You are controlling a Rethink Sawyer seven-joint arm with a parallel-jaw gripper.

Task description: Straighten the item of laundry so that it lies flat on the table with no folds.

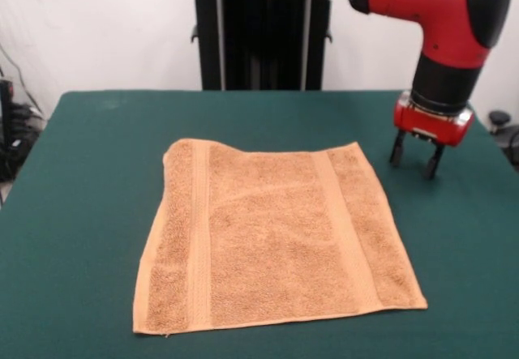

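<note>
Towel [280, 237] lies spread on the green table [81, 173], centre to near side, its near edge close to the table's front. Roughly square, no clear long axis; sits slightly skewed, near-right corner reaching furthest right. Two flat woven bands run near-to-far, one by each side edge. Far-left corner shows a small rumple. Beyond, off the towel's far-right corner, gripper [416, 158] hangs above bare felt, fingers apart, holding nothing.

Looped terry towel [276, 233], matt felt table [81, 173], glossy arm [430, 10]
</note>
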